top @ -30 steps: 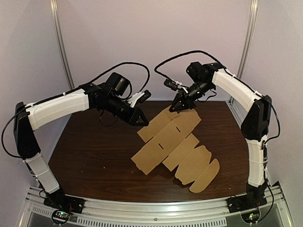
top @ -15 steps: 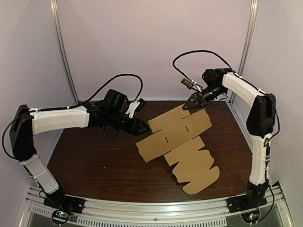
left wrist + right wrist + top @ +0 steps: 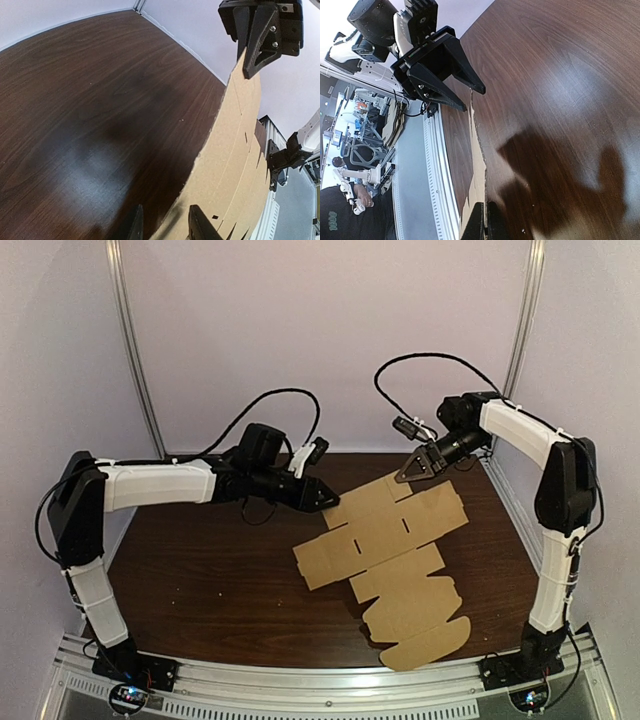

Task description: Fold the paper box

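The flat brown cardboard box blank [image 3: 390,540] lies diagonally across the dark wooden table [image 3: 200,560], its far end lifted. My right gripper [image 3: 409,474] is shut on the blank's far edge; in the right wrist view its fingers [image 3: 479,222] pinch the thin cardboard [image 3: 478,178] seen edge-on. My left gripper [image 3: 327,500] is at the blank's far left corner. In the left wrist view it [image 3: 165,227] stands open, with the blank's edge [image 3: 235,150] running between its fingers without being clamped.
Pale walls with metal posts [image 3: 135,350] enclose the table on three sides. A perforated metal rail [image 3: 320,680] runs along the near edge by the arm bases. The blank's rounded flap [image 3: 425,645] reaches almost to that rail.
The right gripper has pulled the blank to the right and slightly nearer. The left arm has followed rightward, stretching out lower, with its gripper staying at the blank's far left corner.
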You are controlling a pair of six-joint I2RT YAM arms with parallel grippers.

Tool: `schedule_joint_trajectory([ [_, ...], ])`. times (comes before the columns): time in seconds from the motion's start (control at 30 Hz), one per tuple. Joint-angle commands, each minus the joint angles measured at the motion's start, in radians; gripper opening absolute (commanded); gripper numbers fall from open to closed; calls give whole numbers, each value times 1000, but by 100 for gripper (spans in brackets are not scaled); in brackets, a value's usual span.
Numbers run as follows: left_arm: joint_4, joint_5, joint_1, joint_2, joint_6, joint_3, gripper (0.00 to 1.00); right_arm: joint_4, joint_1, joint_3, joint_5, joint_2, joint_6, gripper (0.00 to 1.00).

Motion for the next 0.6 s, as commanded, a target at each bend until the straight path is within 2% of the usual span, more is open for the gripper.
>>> schedule_joint_trajectory([
  [0.0,-22,40,1,18,2,53,34,11,-11,-12,-16,-40,34,0],
  [0.13,-71,37,1,16,12,55,46,11,-19,-15,-20,-46,29,0],
  [0.23,-57,30,4,6,15,25,49,-2,-25,-15,-28,-53,13,0],
  [0.4,61,106,14,15,-41,-23,47,-23,-34,-20,-35,-58,-13,0],
  [0.57,106,152,13,33,-69,-16,36,-21,-42,-28,-35,-58,-15,0],
])
